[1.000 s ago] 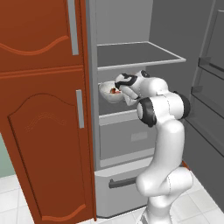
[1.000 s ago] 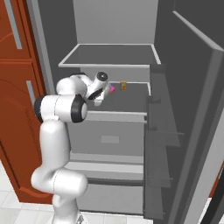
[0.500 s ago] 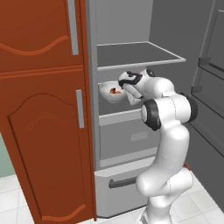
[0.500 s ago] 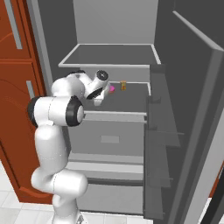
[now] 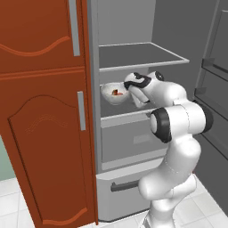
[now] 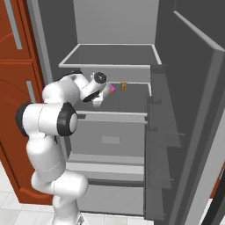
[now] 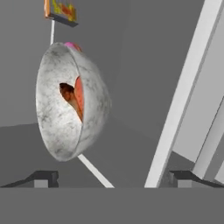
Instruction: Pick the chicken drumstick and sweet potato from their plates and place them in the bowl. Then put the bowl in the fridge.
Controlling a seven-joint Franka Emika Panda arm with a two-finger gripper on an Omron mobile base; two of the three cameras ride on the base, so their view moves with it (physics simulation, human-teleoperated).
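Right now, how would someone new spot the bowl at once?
Look into the open grey fridge, at the middle shelf below the top one. The bowl sits at its left end: round, deep, speckled whitish-grey, with orange-red and brown food inside, unlike the tiny items farther back.

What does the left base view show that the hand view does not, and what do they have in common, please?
Left base view alone: the reddish-brown cabinet beside the fridge, the fridge's lower drawer handle, and the white arm reaching in. Hand view alone: an orange packet and something pink behind the bowl, plus the open claw standing clear of it. Both: the speckled bowl on the fridge shelf, holding orange-red and brown food.
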